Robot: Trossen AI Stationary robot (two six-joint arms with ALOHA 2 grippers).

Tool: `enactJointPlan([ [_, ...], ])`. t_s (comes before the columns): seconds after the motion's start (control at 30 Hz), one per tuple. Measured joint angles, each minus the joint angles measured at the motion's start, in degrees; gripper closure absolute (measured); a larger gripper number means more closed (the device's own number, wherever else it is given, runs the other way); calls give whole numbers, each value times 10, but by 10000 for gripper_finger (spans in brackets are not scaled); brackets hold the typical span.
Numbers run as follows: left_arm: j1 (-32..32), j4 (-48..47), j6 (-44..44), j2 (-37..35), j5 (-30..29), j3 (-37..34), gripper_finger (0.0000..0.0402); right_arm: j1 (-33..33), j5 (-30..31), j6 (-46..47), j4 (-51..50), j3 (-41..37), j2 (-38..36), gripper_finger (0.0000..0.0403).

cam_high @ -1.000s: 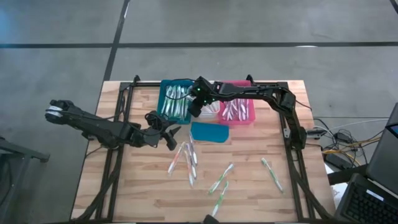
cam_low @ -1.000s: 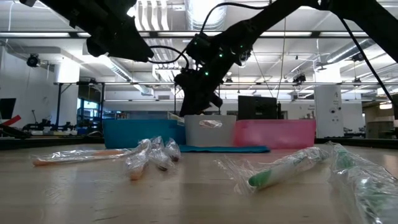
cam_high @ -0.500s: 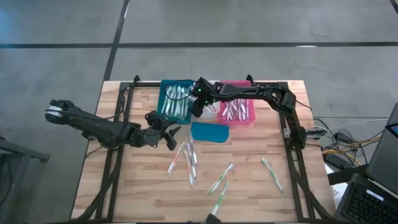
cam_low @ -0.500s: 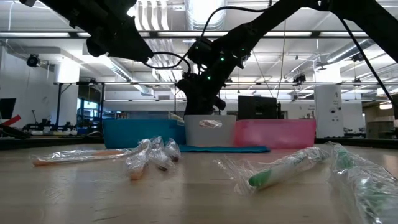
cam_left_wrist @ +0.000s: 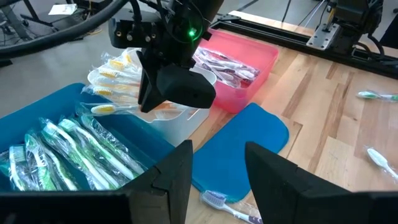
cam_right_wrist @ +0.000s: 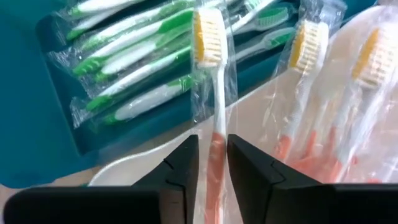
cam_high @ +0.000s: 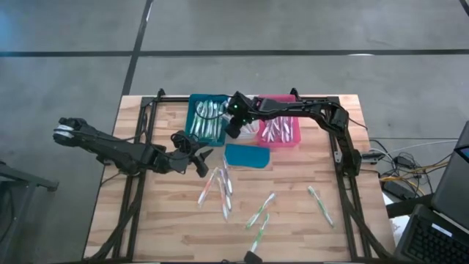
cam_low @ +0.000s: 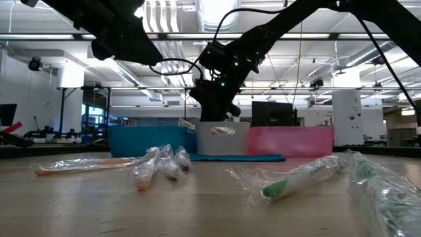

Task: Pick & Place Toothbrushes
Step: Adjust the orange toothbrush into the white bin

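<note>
The right gripper [cam_right_wrist: 211, 163] is held over the white bin [cam_left_wrist: 180, 118], its fingers narrowed around an orange wrapped toothbrush [cam_right_wrist: 213, 106], probably to sort it by colour. The left gripper [cam_left_wrist: 217, 165] waits near the teal lid [cam_high: 246, 155], fingers apart, empty. More toothbrushes [cam_high: 223, 187] lie on the tabletop [cam_high: 168, 220].

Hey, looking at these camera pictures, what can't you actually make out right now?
- Right end effector: an orange-handled wrapped toothbrush sits between its fingers in the right wrist view; whether they clamp it is unclear.
- High view: that arm hides the white middle bin, its contents too small to tell.
- Low view: bin walls hide everything inside the blue bin and pink bin.
- Left end effector: open above the flat teal lid-like piece; the frame's bottom edge cuts off its wrist.
</note>
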Motion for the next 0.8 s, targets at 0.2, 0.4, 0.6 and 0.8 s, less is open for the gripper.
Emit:
enactJointPlan([
  [0.2,0,0,0,0,0,0,250,0,0,-2,1,-10,0,316],
  [0.4,0,0,0,0,0,0,250,0,2,-2,1,-12,0,311],
  [0.6,0,0,0,0,0,0,250,0,16,-1,2,-12,0,378],
  [0.8,0,0,0,0,0,0,250,0,14,6,3,-11,-1,384],
])
